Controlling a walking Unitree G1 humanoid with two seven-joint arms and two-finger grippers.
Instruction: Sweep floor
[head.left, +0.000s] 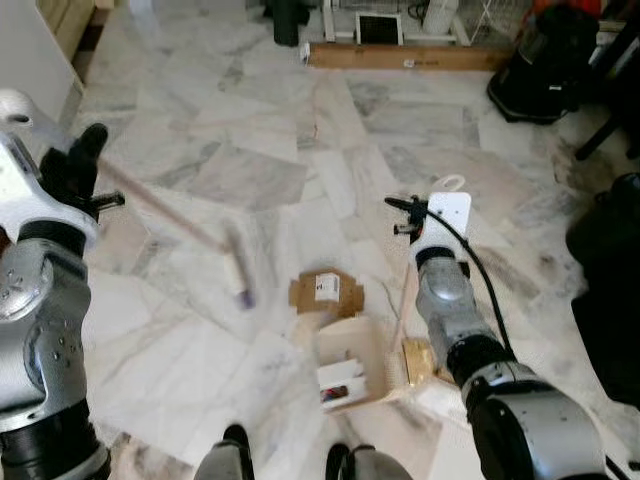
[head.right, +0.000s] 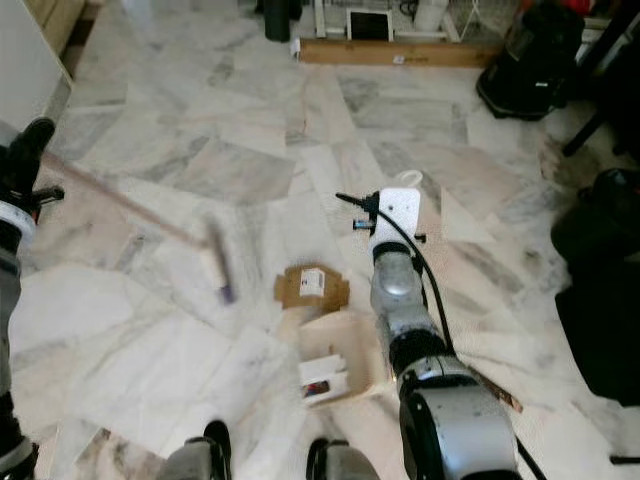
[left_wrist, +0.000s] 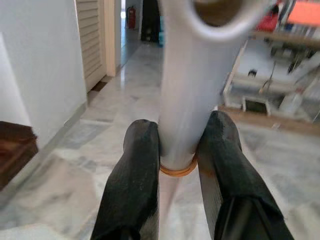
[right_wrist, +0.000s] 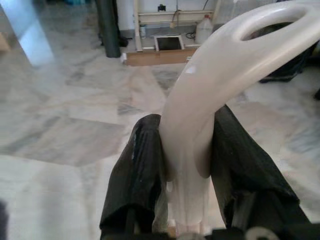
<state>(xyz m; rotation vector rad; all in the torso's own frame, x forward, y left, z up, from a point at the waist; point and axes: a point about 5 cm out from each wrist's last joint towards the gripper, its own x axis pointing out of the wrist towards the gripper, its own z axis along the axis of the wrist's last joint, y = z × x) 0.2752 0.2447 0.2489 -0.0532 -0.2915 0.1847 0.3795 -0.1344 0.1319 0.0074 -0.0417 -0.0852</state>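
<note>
Broom (head.left: 180, 222), handle pinched in left gripper (left_wrist: 175, 155), runs diagonally down-right to its head left of the cardboard scrap (head.left: 325, 291); dustpan (head.left: 350, 365), handle clamped by right gripper (right_wrist: 187, 165), sits just in front of the scrap.

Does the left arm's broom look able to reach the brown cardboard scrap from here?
Probably yes: the left gripper grips the broom, and bare floor separates its head from the cardboard scrap.
</note>
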